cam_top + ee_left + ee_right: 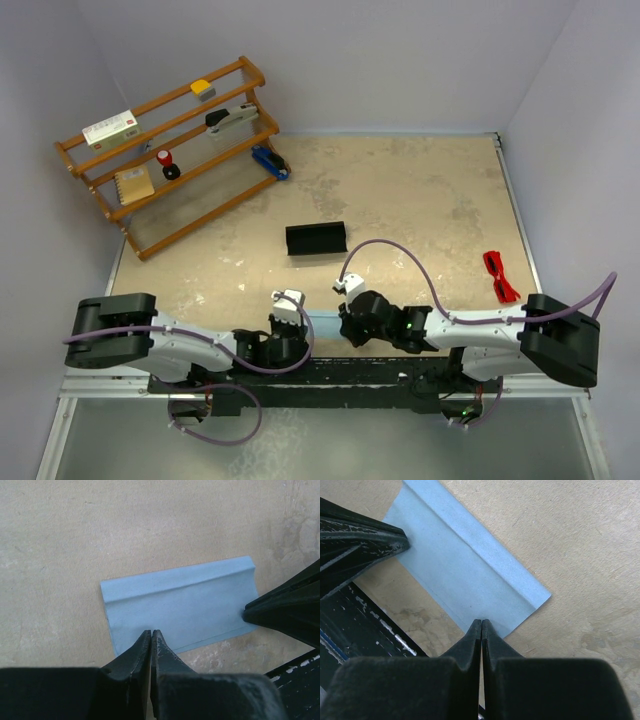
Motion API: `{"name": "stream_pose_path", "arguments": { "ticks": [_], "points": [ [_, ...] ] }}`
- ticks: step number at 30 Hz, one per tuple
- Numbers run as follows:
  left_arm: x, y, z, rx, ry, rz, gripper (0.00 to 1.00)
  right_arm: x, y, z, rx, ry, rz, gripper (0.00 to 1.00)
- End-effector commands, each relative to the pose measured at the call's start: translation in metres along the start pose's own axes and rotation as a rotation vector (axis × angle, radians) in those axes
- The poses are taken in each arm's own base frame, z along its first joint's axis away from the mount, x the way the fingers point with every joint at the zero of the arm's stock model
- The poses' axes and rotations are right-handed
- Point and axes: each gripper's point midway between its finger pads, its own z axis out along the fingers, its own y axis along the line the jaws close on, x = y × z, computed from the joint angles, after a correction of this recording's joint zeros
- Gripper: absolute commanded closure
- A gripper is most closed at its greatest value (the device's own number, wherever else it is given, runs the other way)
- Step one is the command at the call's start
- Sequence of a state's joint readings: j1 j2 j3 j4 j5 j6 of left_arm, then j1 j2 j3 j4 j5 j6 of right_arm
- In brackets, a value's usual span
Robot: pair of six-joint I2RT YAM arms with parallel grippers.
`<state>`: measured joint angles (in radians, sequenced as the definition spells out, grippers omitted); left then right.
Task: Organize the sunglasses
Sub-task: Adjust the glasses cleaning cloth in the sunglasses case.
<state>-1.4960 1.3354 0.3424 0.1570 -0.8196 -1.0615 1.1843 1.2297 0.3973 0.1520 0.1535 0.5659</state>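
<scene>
While the left end effector (151, 635) and the right end effector (481, 625) are closed at opposite ends of the cloth (180, 605), the sunglasses (500, 275) are lying on the table (420, 190), well apart to the right of the right end effector, near that arm's base.

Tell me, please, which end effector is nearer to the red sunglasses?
Right. The right end effector, pinching the blue cloth, sits left of the red sunglasses; the left end effector, at the cloth's other end, is farther left.
</scene>
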Motion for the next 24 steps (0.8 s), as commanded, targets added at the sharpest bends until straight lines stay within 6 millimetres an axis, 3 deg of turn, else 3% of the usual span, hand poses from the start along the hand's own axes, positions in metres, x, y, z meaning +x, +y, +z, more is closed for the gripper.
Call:
{"name": "stream_pose_path", "arguments": {
  "ticks": [1,8,24],
  "points": [
    [0.0,0.017,-0.008,-0.053,0.01,0.02,1.0,0.009,-0.004,-0.002,0.015,0.021,-0.006,1.0],
    [-0.001,0.027,-0.012,-0.06,0.002,0.005,1.0,0.003,0.003,-0.005,0.002,0.009,-0.012,1.0],
    [-0.005,0.025,-0.012,-0.064,-0.011,0.006,1.0,0.003,0.008,-0.016,0.003,0.017,-0.023,0.99]
  ]
}}
